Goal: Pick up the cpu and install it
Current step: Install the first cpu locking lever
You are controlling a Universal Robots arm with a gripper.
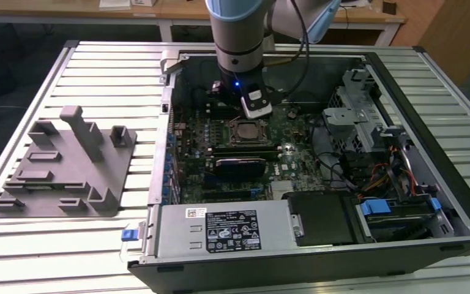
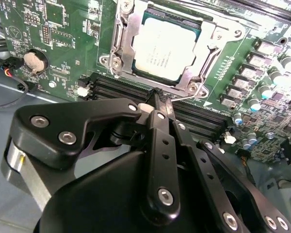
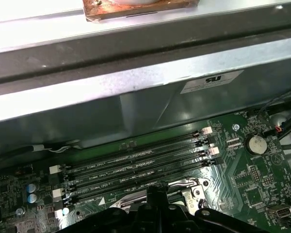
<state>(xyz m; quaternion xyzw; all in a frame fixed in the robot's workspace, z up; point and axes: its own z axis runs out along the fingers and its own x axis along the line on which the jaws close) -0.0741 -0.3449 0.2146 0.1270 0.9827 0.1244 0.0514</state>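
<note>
We are seeing the cpu lying flat inside the metal socket frame, near the middle of the exterior view. It is looking light, stiff and fragile, and is probably best held by its green edges. The gripper is hovering just beside the frame, its jaws closed and empty. The frame is overlapping those edges, and memory slots are crowding close.

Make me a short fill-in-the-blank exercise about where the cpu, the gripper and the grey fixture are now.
1. The cpu sits in the ___ on the motherboard.
2. The gripper, just beside the cpu, holds ___.
3. The grey fixture stands on the exterior view's ___ of the computer case.

Missing words: socket; nothing; left.
</note>
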